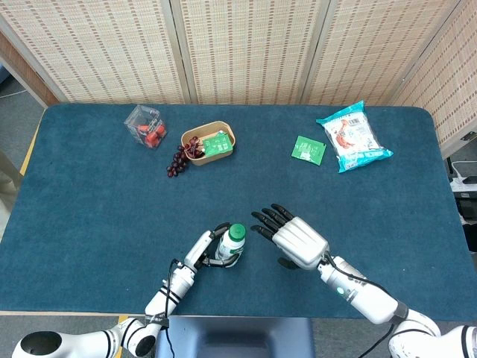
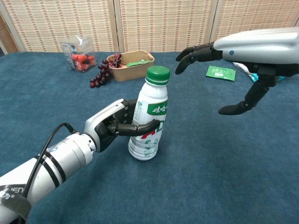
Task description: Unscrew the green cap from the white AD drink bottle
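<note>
bottle [image 2: 148,122] upright, near table edge | left hand [image 2: 112,123] grips its middle | right hand [image 2: 243,51] wide, empty, right of cap [image 2: 158,73] | light, smooth plastic; likely squashes; pinch ribbed cap rim

Grapes [image 1: 177,160] by bowl [image 1: 208,141], snack bag [image 1: 353,136].
</note>
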You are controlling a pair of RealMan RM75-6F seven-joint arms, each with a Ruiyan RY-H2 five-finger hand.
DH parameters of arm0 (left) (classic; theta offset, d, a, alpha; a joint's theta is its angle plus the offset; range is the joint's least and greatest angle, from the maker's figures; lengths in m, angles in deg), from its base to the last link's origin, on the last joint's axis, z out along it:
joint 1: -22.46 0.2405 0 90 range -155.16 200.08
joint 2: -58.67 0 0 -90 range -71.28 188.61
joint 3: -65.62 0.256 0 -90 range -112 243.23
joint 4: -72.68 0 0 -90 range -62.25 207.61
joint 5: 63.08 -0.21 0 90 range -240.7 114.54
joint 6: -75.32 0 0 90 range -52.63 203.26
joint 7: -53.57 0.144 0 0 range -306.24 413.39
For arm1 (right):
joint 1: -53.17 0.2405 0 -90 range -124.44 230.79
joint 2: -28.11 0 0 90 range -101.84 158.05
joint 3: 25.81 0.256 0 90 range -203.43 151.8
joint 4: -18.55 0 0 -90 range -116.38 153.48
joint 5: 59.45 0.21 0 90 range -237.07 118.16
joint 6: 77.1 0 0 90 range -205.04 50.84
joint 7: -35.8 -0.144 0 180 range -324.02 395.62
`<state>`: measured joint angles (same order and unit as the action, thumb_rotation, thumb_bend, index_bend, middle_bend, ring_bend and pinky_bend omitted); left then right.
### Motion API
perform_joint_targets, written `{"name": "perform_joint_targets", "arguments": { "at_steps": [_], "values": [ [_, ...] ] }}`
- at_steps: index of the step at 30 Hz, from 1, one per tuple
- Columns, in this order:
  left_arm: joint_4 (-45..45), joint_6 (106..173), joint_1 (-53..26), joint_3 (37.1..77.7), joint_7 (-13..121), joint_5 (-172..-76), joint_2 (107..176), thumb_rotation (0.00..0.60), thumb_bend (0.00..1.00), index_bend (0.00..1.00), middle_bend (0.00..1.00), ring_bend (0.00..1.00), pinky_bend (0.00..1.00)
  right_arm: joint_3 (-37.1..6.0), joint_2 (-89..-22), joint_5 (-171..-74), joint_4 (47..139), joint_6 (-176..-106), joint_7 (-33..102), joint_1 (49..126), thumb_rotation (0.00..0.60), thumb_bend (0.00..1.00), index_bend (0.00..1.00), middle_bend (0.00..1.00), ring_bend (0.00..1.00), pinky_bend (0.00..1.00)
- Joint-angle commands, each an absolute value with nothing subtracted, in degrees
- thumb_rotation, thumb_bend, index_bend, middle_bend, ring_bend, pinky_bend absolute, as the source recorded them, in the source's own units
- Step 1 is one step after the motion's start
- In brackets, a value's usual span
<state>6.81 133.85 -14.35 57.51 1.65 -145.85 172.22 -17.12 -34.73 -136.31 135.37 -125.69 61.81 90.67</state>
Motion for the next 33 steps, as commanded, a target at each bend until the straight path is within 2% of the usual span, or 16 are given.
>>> {"name": "perform_joint_targets", "arguments": {
  "at_steps": [1,14,15,16,18,25,33],
  "values": [
    [7.01,133.94,-14.38,57.53,1.43,-146.03,172.16,0.6,0.76,0.55,0.56,0.14,0.0,-17.43,-35.73,-134.53,135.22,-126.37,63.12,91.34,0.6,0.17,0.15,0.0,0.0,0.0],
    [7.48,134.03,-14.4,57.43,1.88,-145.99,172.37,0.6,0.76,0.56,0.57,0.14,0.0,-17.75,-38.73,-130.74,135.24,-127.97,66.31,93.88,0.6,0.17,0.15,0.0,0.0,0.0],
    [7.43,133.97,-14.41,57.38,1.86,-145.91,172.32,0.6,0.76,0.56,0.57,0.14,0.0,-14.58,-39.37,-129.97,138.01,-127.8,67.34,96.42,0.6,0.17,0.15,0.0,0.0,0.0],
    [7.35,133.87,-14.43,57.31,1.84,-145.83,172.25,0.6,0.76,0.56,0.57,0.14,0.0,-13.32,-39.26,-125.38,139.5,-127.02,69.88,98.45,0.6,0.18,0.15,0.0,0.0,0.0],
    [7.23,133.79,-14.43,57.22,1.93,-145.71,172.13,0.6,0.76,0.56,0.58,0.14,0.0,-13.05,-39.29,-120.78,140.89,-127.58,73.13,100.14,0.6,0.18,0.15,0.0,0.0,0.0],
    [6.64,133.92,-14.47,57.38,2.67,-145.99,171.94,0.6,0.77,0.57,0.59,0.14,0.0,-13.74,-40.56,-113.35,143.31,-131.22,78.57,103.85,0.6,0.18,0.14,0.0,0.0,0.0],
    [6.84,135.02,-14.15,57.54,3.01,-146.53,171.43,0.6,0.77,0.57,0.59,0.14,0.0,-16.47,-38.37,-113.38,144.12,-135.07,79.41,103.18,0.6,0.18,0.14,0.0,0.0,0.0]
  ]
}}
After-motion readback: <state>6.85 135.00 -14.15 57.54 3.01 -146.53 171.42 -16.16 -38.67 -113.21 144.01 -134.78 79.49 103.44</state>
